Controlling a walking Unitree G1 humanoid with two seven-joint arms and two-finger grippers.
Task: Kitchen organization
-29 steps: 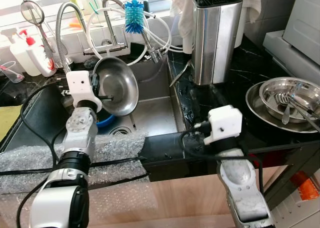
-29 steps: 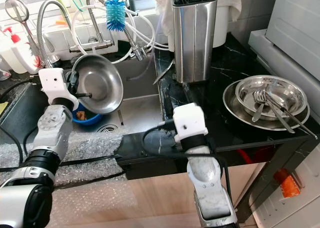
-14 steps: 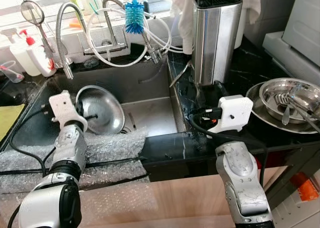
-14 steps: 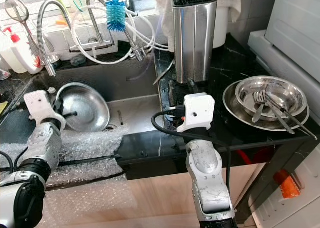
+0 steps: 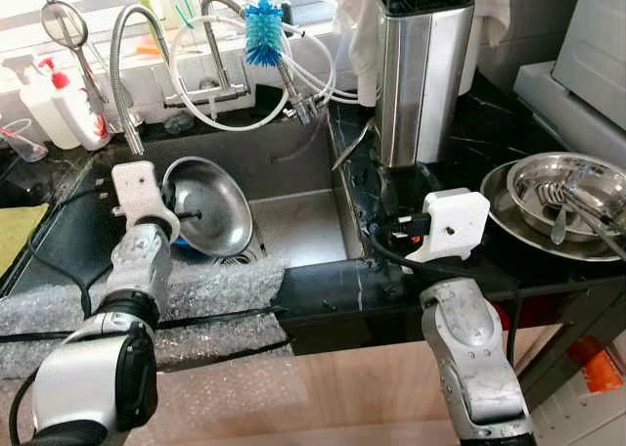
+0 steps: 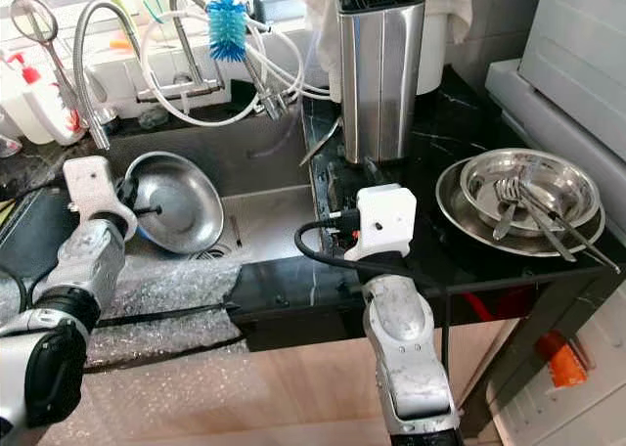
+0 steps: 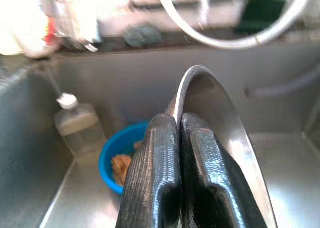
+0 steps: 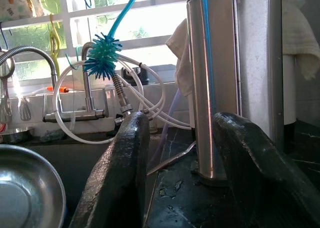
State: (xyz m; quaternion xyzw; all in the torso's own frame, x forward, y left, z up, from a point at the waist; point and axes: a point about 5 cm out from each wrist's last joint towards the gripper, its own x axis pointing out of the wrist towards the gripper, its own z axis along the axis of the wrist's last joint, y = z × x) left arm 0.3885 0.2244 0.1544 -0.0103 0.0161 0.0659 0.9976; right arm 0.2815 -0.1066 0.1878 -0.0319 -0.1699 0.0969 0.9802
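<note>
the left gripper (image 7: 175,188) has its two black fingers pressed together on the rim of a steel bowl (image 5: 210,206), pinching the edge so the bowl hangs tilted on its side over the sink (image 5: 293,221), hollow face turned toward the counter. right under it down in the basin sits a small blue bowl (image 7: 112,155) with some orange-brown scraps in it, and a clear bottle (image 7: 77,130) stands against the sink wall just beside that.

the right gripper (image 8: 192,173) hovers over the black counter (image 5: 469,133) with its fingers spread and nothing between them, pointed at the steel knife block (image 5: 421,69) and the faucet hoses behind (that blue bottle brush (image 5: 262,30) poking up from the tap area is hard to miss).

further right there's a stack of steel dishes (image 5: 558,197) with forks and spoons lying in the top one, near the counter's edge.

my read: it's mid-carry with the bowl, either lifting it out of the sink toward that stack or setting it down in the basin, can't honestly tell which. if it's going to the stack, the next move needs a steady swing across past the knife block, keeping that thin rim pinch from slipping (wet steel, small contact). bubble wrap (image 5: 215,289) lines the sink's front edge.
</note>
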